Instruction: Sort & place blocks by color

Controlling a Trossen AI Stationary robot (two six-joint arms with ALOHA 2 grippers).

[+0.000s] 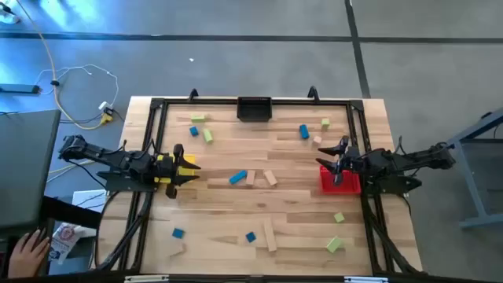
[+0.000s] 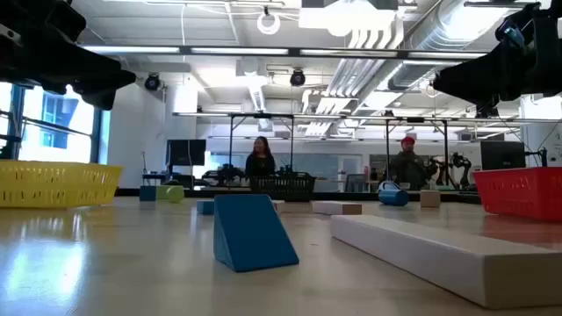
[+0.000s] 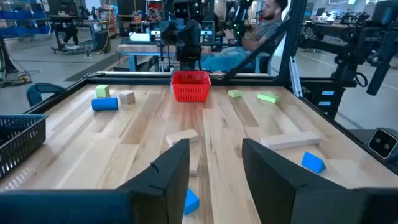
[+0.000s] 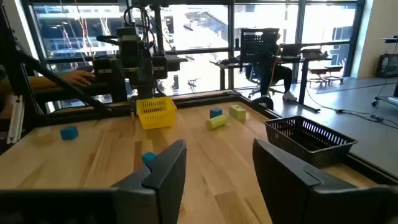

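Blocks (image 1: 238, 178) lie scattered across the tabletop (image 1: 259, 141); left gripper (image 1: 191, 167) and right gripper (image 1: 328, 155) hover open, holding nothing.

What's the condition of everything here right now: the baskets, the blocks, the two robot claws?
Left end effector: open, empty, above the yellow basket.
Right end effector: open, empty, above the red basket.
Yellow basket: upright, contents not visible.
Red basket: upright, contents not visible.
Black basket: upright, looks empty.
Blocks: scattered loose on the table, unsorted.
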